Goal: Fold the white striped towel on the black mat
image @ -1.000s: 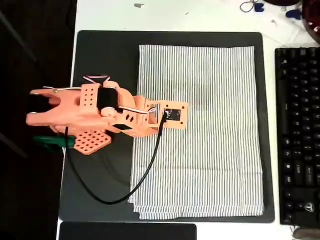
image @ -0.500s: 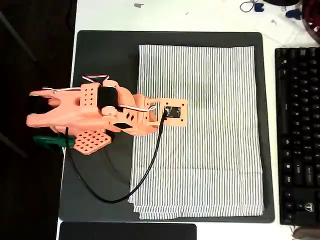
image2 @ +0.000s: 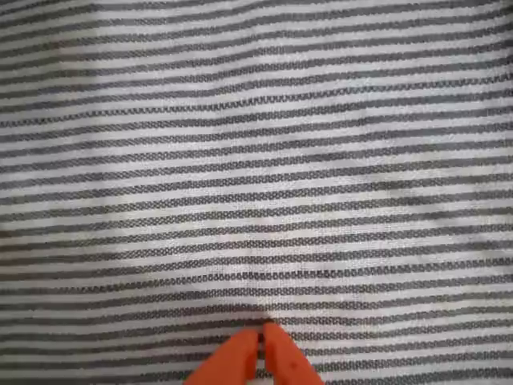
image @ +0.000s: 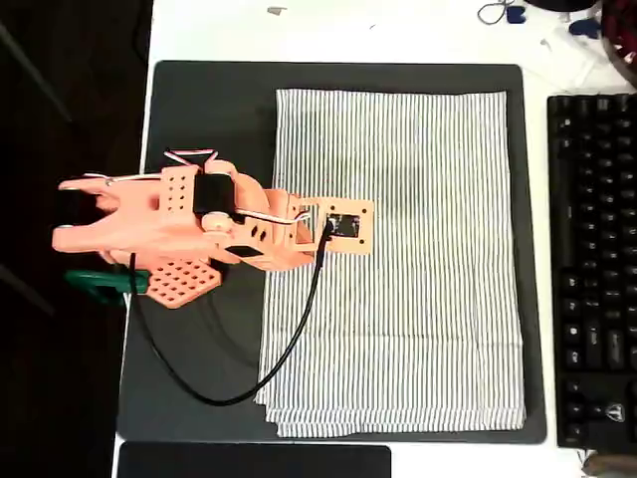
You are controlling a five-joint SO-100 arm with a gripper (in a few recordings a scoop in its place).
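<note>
Lying flat, black mat [image: 209, 110] carries white striped towel [image: 398, 259], spread toward 3 o'clock. Gripper [image2: 260, 341] sits over towel's 9 o'clock side, jaws pressed together, nothing pinched. Fold unstarted; next: open, grasp an edge.

A white towel [image: 398, 264] with thin dark grey pinstripes lies on a matte black mat [image: 209, 110]. In the wrist view the stripes alternate white and grey across the cloth [image2: 256, 160], and two bright orange fingertips [image2: 276, 357] show at 6 o'clock. The robot arm [image: 169, 224], at 9 o'clock in the overhead view, is salmon orange with a black motor block, a black cable and a green clamp [image: 105, 284]. The table [image: 398, 30] is white. At 3 o'clock sits a black keyboard [image: 592, 269] with pale lettering.
</note>
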